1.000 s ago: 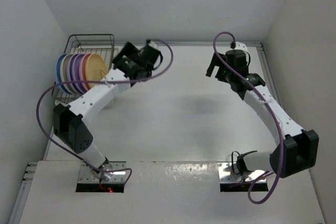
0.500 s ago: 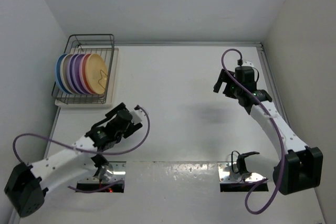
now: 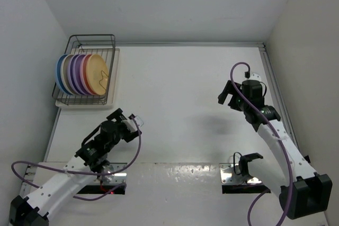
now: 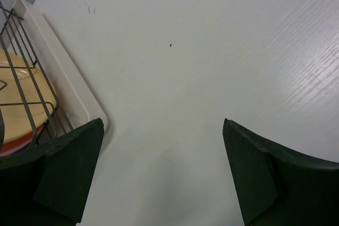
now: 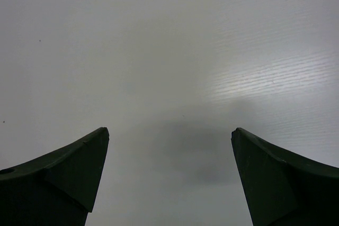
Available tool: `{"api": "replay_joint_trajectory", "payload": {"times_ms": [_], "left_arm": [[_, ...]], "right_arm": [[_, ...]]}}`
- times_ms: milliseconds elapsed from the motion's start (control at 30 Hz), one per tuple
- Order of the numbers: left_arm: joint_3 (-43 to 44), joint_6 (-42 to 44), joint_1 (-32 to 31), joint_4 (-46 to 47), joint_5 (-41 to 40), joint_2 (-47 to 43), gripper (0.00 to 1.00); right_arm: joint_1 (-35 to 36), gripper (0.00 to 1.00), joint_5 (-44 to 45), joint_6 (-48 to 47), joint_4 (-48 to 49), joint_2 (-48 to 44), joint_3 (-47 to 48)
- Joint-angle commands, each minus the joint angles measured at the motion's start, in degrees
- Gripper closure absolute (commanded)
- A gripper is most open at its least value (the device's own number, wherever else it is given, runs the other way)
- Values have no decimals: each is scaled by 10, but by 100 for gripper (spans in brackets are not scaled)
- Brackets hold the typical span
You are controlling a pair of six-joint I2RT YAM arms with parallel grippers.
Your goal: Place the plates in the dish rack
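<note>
The dish rack stands at the far left on its cream tray base. Several plates stand upright in it in a row: blue, cream, lavender purple and orange nearest the middle. My left gripper is open and empty, low over the table just in front of the rack. In the left wrist view the left gripper frames bare table, with the tray corner and a cream plate at its left. My right gripper is open and empty over the right side, also in its wrist view.
White walls close in the table on the left, back and right. The arm bases sit at the near edge. Purple cables loop from both arms.
My left arm has pulled back from the rack toward the near left, and folded lower. My right arm has drawn back toward the near right. The plates have not moved.
</note>
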Motion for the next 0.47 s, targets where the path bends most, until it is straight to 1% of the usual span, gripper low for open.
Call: {"api": "replay_joint_trajectory", "payload": {"times_ms": [0, 67, 233, 433], "left_arm": [[0, -10, 9, 14, 34, -17, 0], [0, -22, 9, 20, 39, -18, 0], [-7, -34, 14, 33, 108, -35, 0], [-14, -60, 27, 55, 80, -41, 0]], "right_arm": [[-3, 1, 11, 7, -23, -30, -17], [-1, 1, 13, 11, -26, -47, -29], [0, 1, 9, 23, -40, -88, -57], [-1, 1, 5, 18, -60, -99, -65]]}}
